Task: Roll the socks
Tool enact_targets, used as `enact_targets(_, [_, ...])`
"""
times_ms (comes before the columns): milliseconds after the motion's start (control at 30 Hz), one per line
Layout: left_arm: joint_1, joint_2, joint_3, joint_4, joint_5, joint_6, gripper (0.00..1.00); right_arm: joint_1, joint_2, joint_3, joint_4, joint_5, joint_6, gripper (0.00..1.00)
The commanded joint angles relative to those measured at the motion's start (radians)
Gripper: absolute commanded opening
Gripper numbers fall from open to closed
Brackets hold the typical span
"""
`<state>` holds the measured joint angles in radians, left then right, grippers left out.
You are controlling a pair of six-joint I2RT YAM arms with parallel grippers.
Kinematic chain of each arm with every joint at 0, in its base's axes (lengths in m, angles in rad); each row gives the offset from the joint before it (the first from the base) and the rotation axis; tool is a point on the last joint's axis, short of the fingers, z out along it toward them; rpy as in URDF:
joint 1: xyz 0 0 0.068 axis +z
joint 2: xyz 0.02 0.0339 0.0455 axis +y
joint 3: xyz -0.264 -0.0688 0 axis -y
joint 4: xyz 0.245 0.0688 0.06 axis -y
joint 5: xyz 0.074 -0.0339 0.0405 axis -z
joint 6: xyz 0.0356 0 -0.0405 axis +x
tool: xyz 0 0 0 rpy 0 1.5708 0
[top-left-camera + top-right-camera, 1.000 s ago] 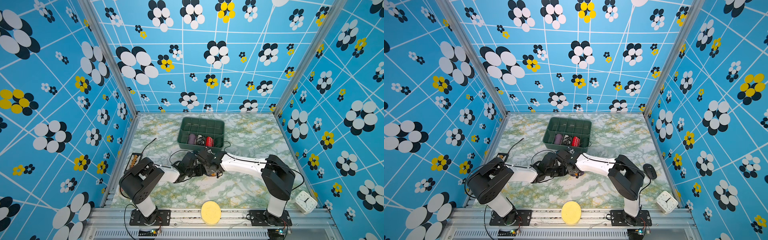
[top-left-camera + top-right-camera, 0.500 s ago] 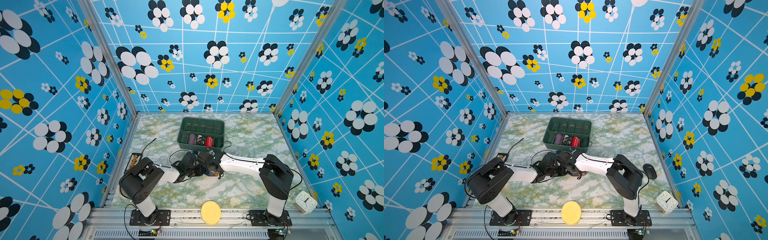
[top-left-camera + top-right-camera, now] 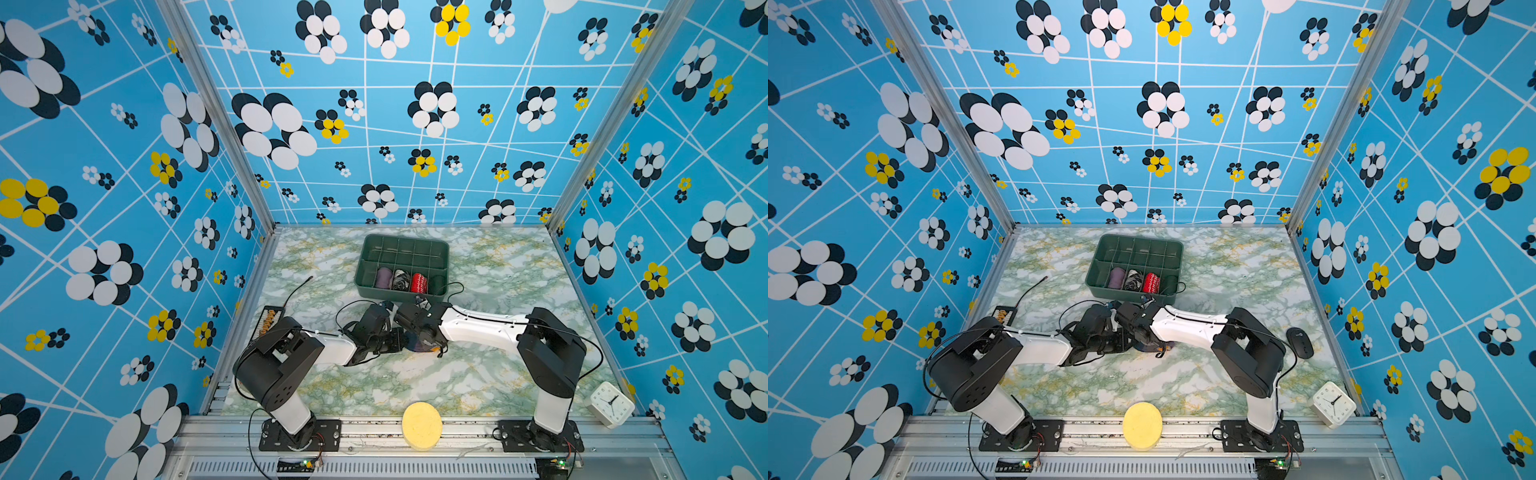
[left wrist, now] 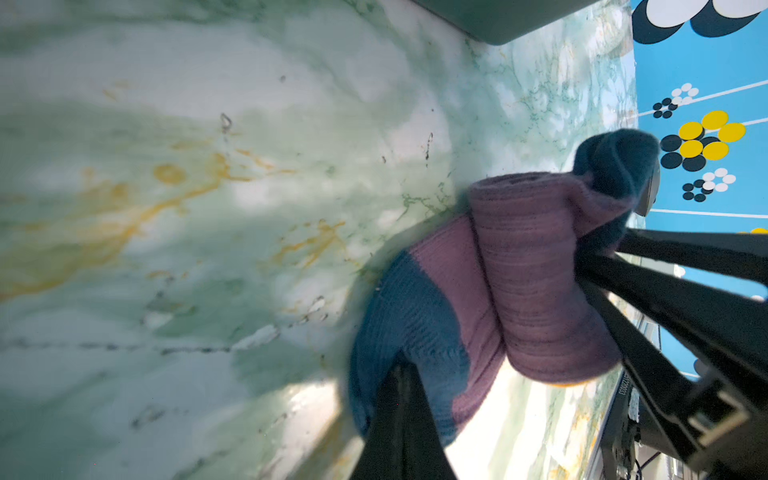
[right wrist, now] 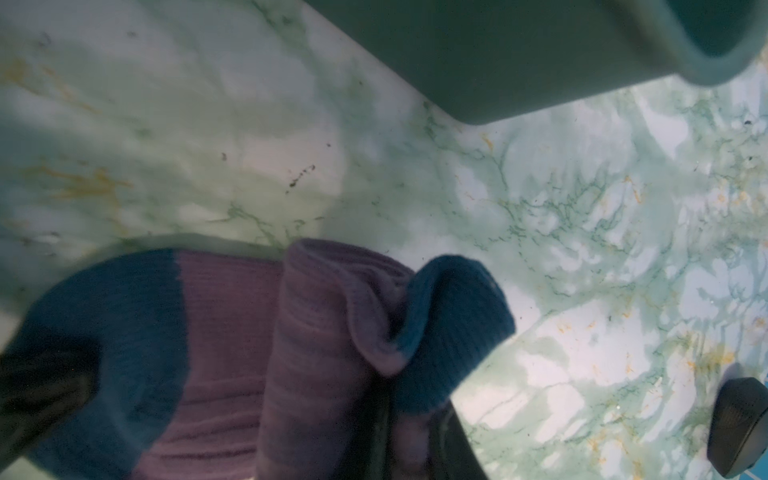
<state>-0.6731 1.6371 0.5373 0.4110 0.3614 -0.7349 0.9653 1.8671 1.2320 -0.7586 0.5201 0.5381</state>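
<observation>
The socks (image 4: 536,274) are purple ribbed knit with dark blue ends, partly rolled into a thick roll on the marble table. A flat stretch runs from the roll to a blue toe (image 4: 407,316). My left gripper (image 4: 401,374) is shut, its tip pressed onto that blue toe. My right gripper (image 5: 411,436) is closed on the socks (image 5: 316,332) at the roll's end, with purple knit between its fingers. In both top views the two grippers (image 3: 399,338) (image 3: 428,340) meet at mid-table and hide most of the socks (image 3: 417,345).
A green divided tray (image 3: 405,239) stands just behind the grippers, holding a purple roll (image 3: 383,277), a black-and-white bundle (image 3: 401,279) and a red bundle (image 3: 418,282). A yellow disc (image 3: 422,424) lies on the front rail, a white clock (image 3: 611,404) at front right, a black mouse (image 3: 1300,341) on the right.
The right arm has shifted slightly at the socks. The left gripper has stayed on the toe end.
</observation>
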Motion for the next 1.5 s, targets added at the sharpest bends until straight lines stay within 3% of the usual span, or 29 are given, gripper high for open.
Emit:
enact_targets(0, [0.014,-0.009,-0.022,-0.135,-0.043,0.031,0.01,-0.011,-0.033,-0.035,0.023,-0.047,-0.016,0.18])
enact_targets(200, [0.015,-0.04,-0.006,-0.175,-0.051,0.037,0.03,-0.011,-0.022,-0.032,0.039,-0.068,-0.033,0.18])
enact_targets(567, [0.015,-0.176,0.032,-0.27,-0.083,0.066,0.15,-0.011,-0.058,-0.033,0.059,-0.095,-0.044,0.18])
enact_targets(1033, [-0.013,-0.248,0.038,-0.284,-0.08,0.054,0.11,-0.011,-0.075,-0.036,0.075,-0.127,-0.041,0.21])
enact_targets(1233, [-0.065,-0.19,0.029,-0.195,-0.092,0.027,0.1,-0.013,-0.078,-0.04,0.079,-0.125,-0.033,0.21])
enact_targets(1467, [-0.081,-0.055,0.033,-0.094,-0.11,0.008,0.08,-0.014,-0.115,-0.043,0.082,-0.124,-0.031,0.36])
